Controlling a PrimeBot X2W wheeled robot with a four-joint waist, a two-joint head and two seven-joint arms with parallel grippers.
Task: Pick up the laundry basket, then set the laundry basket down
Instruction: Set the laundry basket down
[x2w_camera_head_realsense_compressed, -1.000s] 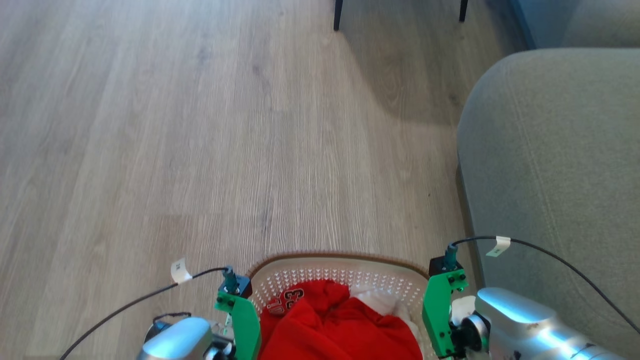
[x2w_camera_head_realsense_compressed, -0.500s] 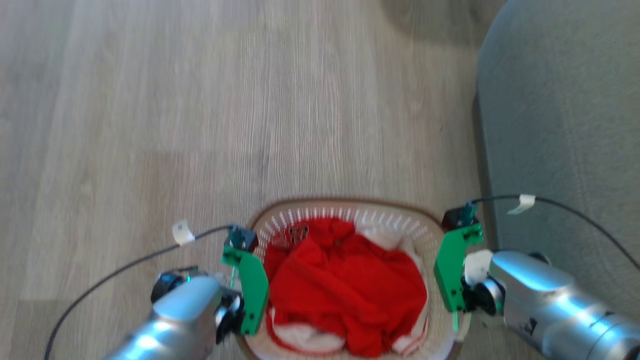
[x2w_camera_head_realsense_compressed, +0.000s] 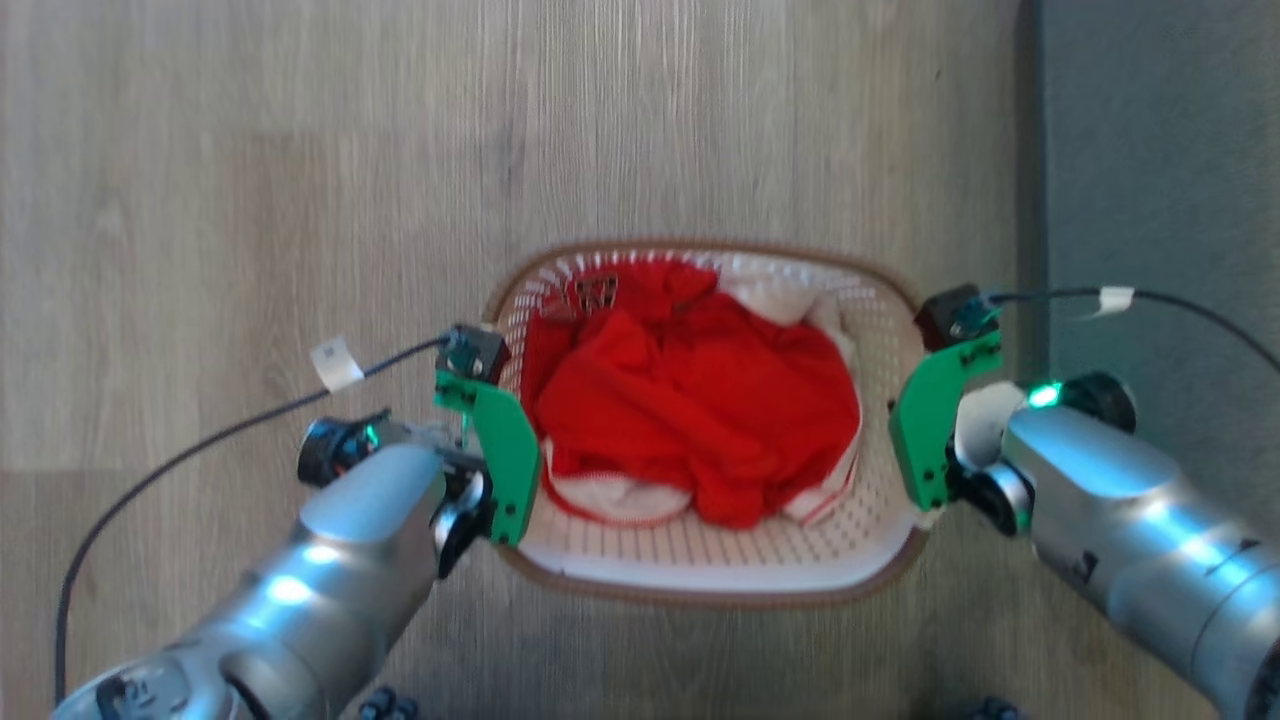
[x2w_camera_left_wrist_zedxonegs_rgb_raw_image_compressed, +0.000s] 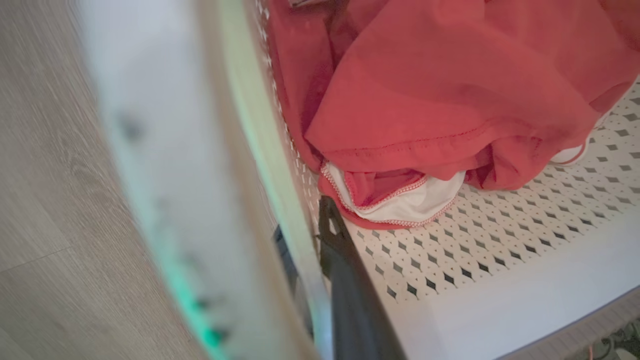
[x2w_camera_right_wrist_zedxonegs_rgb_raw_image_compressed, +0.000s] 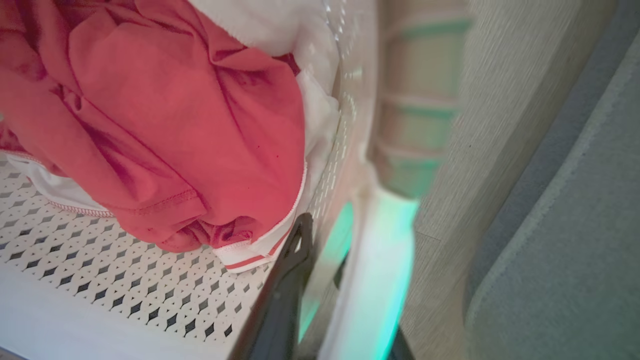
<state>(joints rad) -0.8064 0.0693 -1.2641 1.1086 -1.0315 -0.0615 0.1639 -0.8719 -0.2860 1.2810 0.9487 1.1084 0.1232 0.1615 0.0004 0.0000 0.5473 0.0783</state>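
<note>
Left side first: the left pincer (x2w_camera_left_wrist_zedxonegs_rgb_raw_image_compressed: 306, 245) is clamped nearly shut on the left wall of the laundry basket (x2w_camera_head_realsense_compressed: 700, 570), w/ one dark finger inside and one outside. The basket is seen in the middle, betw both arms, over the wood floor (x2w_camera_head_realsense_compressed: 250, 200), w/ red clothing (x2w_camera_head_realsense_compressed: 690, 400) piled inside. The right pincer (x2w_camera_right_wrist_zedxonegs_rgb_raw_image_compressed: 322, 250) is pinched onto the right wall the same way, near the grey sofa (x2w_camera_head_realsense_compressed: 1150, 150). Whether the bottom is off the floor can't be told tbh. Step is prob the set-down, already under way. For now, an even, level lowering by both arms is called for. Release is best left till it's sat flat, clear of the sofa.
</note>
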